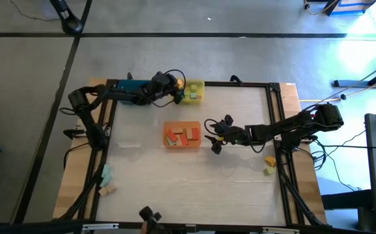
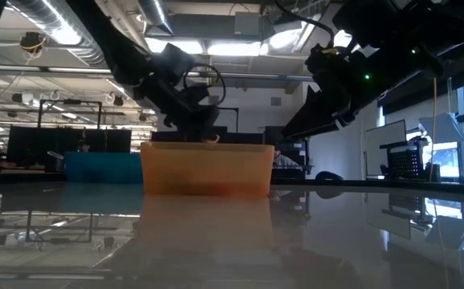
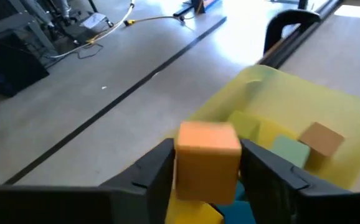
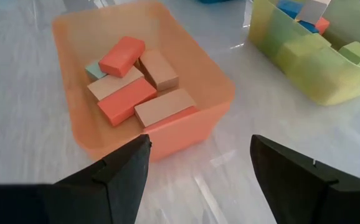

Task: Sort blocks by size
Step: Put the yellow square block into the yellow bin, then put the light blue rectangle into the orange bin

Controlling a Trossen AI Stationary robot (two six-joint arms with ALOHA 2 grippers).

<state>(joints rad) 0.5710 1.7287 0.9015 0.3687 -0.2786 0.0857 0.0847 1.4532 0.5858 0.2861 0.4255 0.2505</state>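
left wrist view: i see my left gripper (image 3: 208, 177) grasping an orange block (image 3: 207, 160) over the yellow tray (image 3: 329, 121); nearly cubic, no clear long axis, flat face up. right gripper (image 4: 198, 168) released.

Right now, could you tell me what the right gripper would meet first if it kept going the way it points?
Most likely the orange tray: the right gripper, open and empty, points at its near wall; depth is uncertain.

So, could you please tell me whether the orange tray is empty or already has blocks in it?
Not empty: the orange tray holds several blocks, red and natural wood, some resting on top of others, as the right wrist view shows.
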